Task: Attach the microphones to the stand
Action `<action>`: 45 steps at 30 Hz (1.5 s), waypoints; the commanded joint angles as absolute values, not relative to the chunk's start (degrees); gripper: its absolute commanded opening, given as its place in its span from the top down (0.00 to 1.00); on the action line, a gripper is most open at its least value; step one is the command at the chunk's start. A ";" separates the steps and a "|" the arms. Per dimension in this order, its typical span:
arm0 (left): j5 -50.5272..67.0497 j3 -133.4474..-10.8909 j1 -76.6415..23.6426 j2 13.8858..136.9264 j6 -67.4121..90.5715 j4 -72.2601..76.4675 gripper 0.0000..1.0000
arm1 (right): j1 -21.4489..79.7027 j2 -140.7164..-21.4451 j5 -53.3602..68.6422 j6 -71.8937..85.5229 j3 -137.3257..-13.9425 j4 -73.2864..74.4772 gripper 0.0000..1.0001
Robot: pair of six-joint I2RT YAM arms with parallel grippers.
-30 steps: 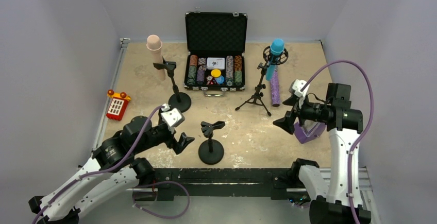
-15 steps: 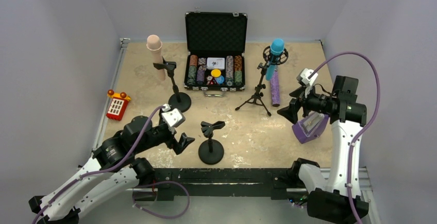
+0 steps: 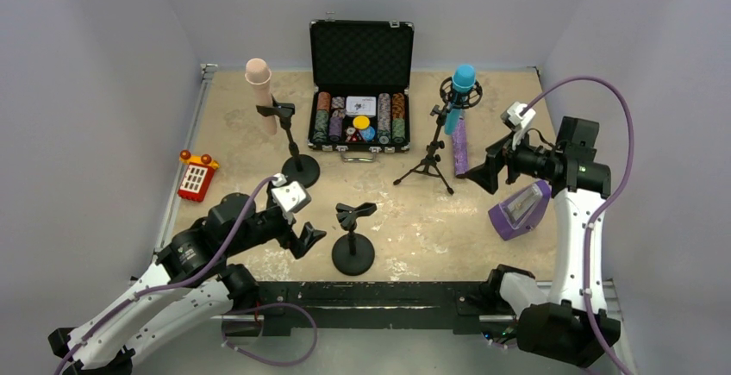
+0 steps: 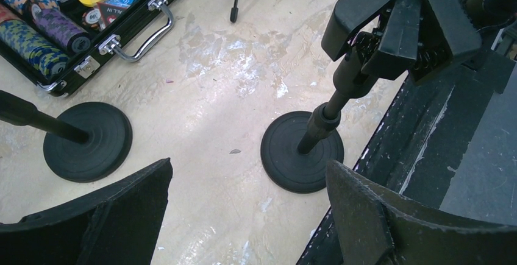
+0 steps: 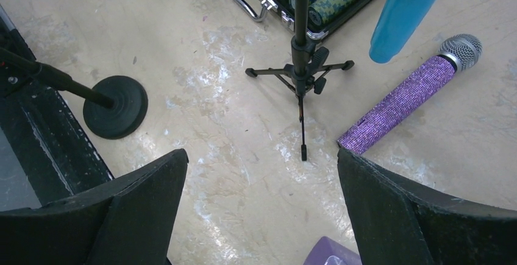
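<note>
A purple glitter microphone (image 3: 459,147) lies on the table right of the tripod stand (image 3: 428,158); it also shows in the right wrist view (image 5: 405,97). A blue microphone (image 3: 459,90) sits in the tripod's mount. A beige microphone (image 3: 259,82) is beside the clip of the far-left round-base stand (image 3: 293,146). A second round-base stand (image 3: 352,239) with an empty clip (image 4: 402,21) stands near the front. My left gripper (image 3: 307,239) is open and empty, left of that stand. My right gripper (image 3: 483,168) is open and empty, near the purple microphone's lower end.
An open black case of poker chips (image 3: 360,90) is at the back centre. A red toy (image 3: 196,177) lies at the left. A purple device (image 3: 519,209) lies at the right, under my right arm. A black rail (image 3: 362,293) runs along the near edge.
My right gripper has moved from above the purple device toward the back, up to the purple microphone. The left arm has not moved.
</note>
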State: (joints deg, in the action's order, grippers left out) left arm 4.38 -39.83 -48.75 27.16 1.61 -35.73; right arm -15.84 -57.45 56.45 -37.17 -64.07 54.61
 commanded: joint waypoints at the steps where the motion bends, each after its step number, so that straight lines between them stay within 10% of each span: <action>1: 5.36 -39.99 -48.35 27.59 0.26 -35.02 0.01 | -16.22 -59.34 55.00 -32.39 -65.58 50.15 0.04; 21: 5.71 -40.09 -47.91 28.04 0.26 -35.09 0.01 | -12.76 -68.10 41.23 -9.06 -60.35 29.84 0.24; 45: 6.14 -40.19 -47.72 28.56 0.26 -35.15 0.01 | -5.35 -89.29 16.36 14.06 -61.11 18.89 0.25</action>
